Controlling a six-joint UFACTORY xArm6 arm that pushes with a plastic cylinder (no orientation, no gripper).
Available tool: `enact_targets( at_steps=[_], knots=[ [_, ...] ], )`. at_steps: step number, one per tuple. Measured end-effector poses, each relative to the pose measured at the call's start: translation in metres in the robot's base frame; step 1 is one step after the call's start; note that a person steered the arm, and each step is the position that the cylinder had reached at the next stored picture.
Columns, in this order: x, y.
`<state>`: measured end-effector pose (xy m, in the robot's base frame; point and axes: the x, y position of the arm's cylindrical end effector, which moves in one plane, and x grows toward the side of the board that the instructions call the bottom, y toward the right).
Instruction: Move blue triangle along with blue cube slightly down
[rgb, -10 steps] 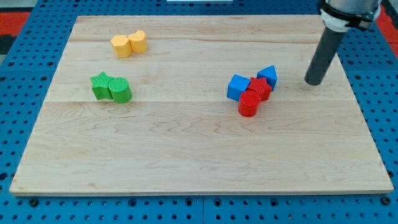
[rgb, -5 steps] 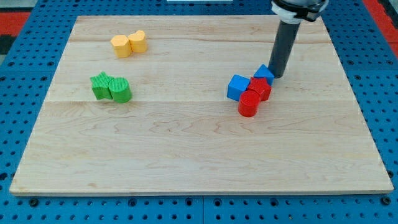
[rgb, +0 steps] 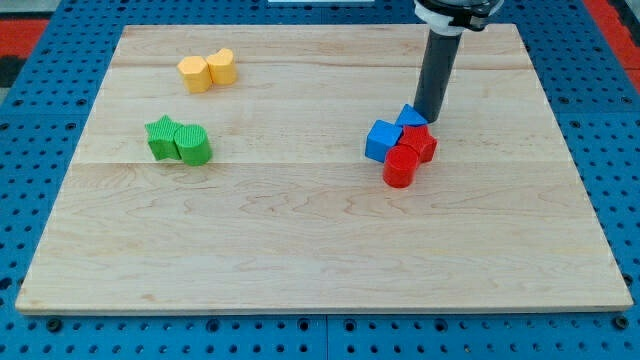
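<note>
The blue triangle lies right of the board's middle, its upper part visible beside my rod. The blue cube sits just left of and below it, touching or nearly so. My tip rests against the triangle's right side. A red block and a red cylinder crowd the blue pair from below and right.
A green star and a green cylinder sit together at the view's left. Two yellow blocks sit at the upper left. The wooden board lies on a blue pegboard.
My rod swept left from the board's right side to the blue triangle. The triangle has slid left, closer to the blue cube.
</note>
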<state>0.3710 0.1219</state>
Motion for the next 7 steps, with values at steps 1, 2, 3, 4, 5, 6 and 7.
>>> enact_targets(
  at_steps=[1,2,3,4,5,6,7],
  knots=[
    [0.004,-0.007],
    [0.007,-0.012],
    [0.0,-0.024],
    [-0.004,-0.044],
    [-0.004,-0.065],
    [-0.004,-0.08],
    [-0.011,-0.105]
  ],
)
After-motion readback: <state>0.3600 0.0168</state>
